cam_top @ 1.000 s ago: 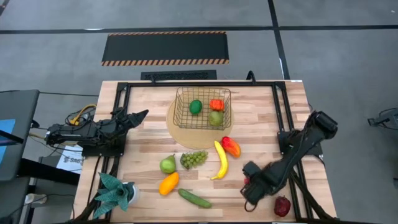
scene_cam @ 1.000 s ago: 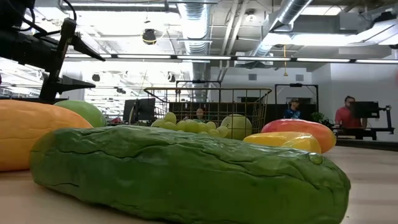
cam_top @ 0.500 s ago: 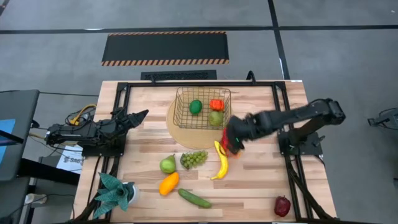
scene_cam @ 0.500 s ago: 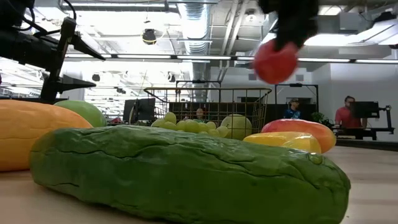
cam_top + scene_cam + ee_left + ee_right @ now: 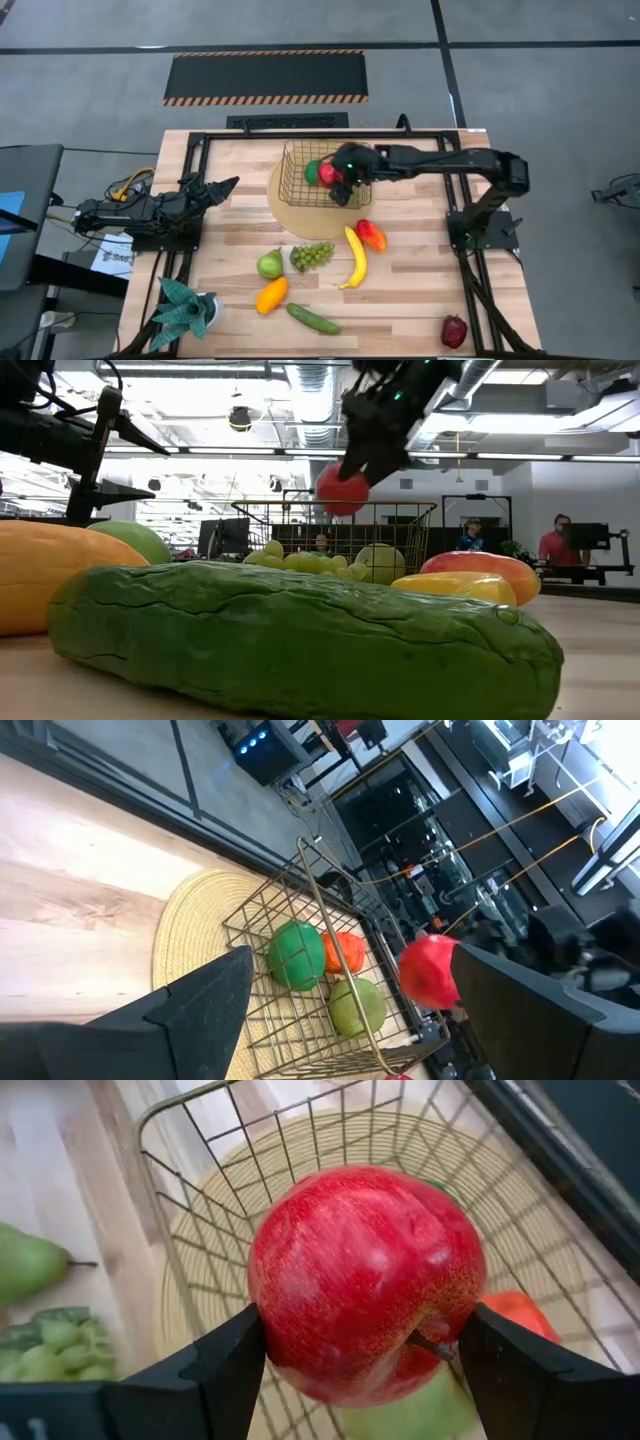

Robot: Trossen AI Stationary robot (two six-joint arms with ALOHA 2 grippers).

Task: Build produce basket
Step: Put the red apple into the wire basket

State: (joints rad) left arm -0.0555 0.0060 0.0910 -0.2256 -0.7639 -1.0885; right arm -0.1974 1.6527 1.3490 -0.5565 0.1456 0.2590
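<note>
My right gripper [image 5: 334,176] is shut on a red apple [image 5: 365,1280] and hovers over the dark wire basket [image 5: 285,178], which stands on a round tan mat [image 5: 280,212]. Inside the basket lie a green round fruit [image 5: 314,171], an orange-red piece [image 5: 349,166] and a pale green apple [image 5: 346,192]. On the table near the basket lie a mango [image 5: 371,235], banana [image 5: 355,258], grapes [image 5: 312,255], pear [image 5: 269,264], an orange-yellow fruit [image 5: 271,294], a cucumber [image 5: 313,319] and a dark red apple [image 5: 454,331]. My left gripper [image 5: 228,184] waits open at the table's left edge. My right gripper pinches the red apple between its two fingers [image 5: 215,1370], one on each opposite side [image 5: 270,1310] of the fruit. The arm reaches in from the table's right, fingers slanting down. The apple [image 5: 342,490] is lifted clear, above the basket's rim.
A teal spiky potted plant [image 5: 185,308] stands at the near left corner. A black frame [image 5: 200,140] runs along the table's far and side edges. In the low view the cucumber [image 5: 300,645] fills the foreground, and people sit far behind the table.
My right gripper has carried the red apple from low over the table's near right part, up and toward the far edge and left, passing over the mango, until it is above the basket. It has stayed shut on the apple. The left arm has kept still.
</note>
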